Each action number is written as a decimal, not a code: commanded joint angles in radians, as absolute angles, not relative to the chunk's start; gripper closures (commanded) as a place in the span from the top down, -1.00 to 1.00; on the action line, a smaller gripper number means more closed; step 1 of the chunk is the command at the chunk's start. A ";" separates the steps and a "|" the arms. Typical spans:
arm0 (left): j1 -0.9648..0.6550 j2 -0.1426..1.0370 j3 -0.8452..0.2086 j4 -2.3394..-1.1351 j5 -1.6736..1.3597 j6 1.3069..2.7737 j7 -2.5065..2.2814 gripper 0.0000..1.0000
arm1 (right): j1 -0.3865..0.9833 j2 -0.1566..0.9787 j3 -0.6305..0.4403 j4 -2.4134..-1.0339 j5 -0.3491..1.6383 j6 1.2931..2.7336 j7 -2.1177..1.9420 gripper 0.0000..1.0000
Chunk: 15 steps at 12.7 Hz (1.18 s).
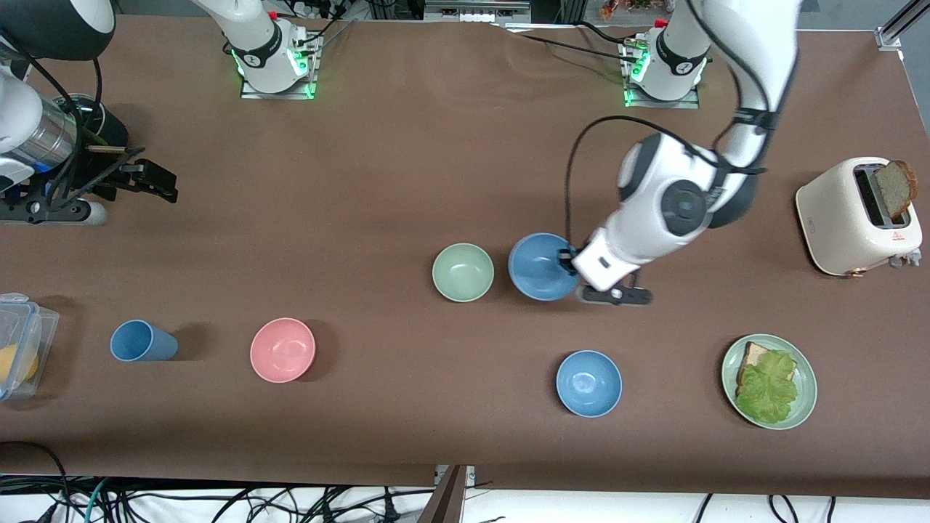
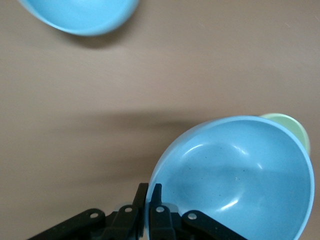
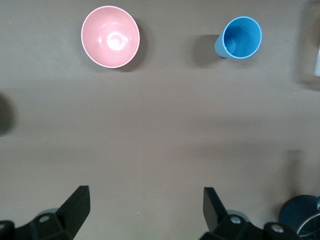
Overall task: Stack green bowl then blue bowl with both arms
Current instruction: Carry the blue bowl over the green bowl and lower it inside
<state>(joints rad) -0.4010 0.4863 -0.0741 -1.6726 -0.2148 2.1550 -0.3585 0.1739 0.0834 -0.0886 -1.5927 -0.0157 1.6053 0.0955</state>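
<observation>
The green bowl (image 1: 463,272) stands mid-table, open side up. The dusky blue bowl (image 1: 541,266) is right beside it, toward the left arm's end. My left gripper (image 1: 566,260) is shut on the blue bowl's rim, one finger inside and one outside, as the left wrist view shows (image 2: 150,189). In that view the blue bowl (image 2: 235,177) covers most of the green bowl (image 2: 292,127); the blue bowl is lifted. My right gripper (image 1: 154,180) waits open and empty at the right arm's end of the table, over bare table (image 3: 145,196).
A brighter blue bowl (image 1: 588,383), a pink bowl (image 1: 282,349) and a blue cup (image 1: 142,341) stand nearer the front camera. A green plate (image 1: 805,401) with bread and lettuce and a toaster (image 1: 859,216) are at the left arm's end. A clear box (image 1: 18,345) is at the right arm's end.
</observation>
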 commanded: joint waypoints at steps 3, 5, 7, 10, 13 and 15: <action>-0.564 0.679 -0.049 -1.453 -0.227 2.152 -0.598 -1.00 | 0.172 0.100 -0.086 -1.543 -0.025 1.604 0.075 1.00; -0.590 0.704 -0.048 -1.442 -0.226 2.196 -0.629 -1.00 | 0.173 0.100 -0.086 -1.543 -0.023 1.609 0.087 1.00; -0.604 0.724 -0.046 -1.442 -0.222 2.221 -0.633 -1.00 | 0.172 0.106 -0.086 -1.543 -0.021 1.611 0.090 1.00; -0.604 0.736 -0.043 -1.439 -0.222 2.238 -0.643 -0.68 | 0.173 0.106 -0.086 -1.543 -0.021 1.611 0.091 1.00; -0.604 0.738 -0.044 -1.439 -0.222 2.256 -0.644 -0.35 | 0.175 0.106 -0.084 -1.543 -0.021 1.609 0.091 1.00; -0.601 0.732 -0.043 -1.436 -0.227 2.256 -0.646 -0.16 | 0.172 0.106 -0.084 -1.543 -0.021 1.611 0.091 1.00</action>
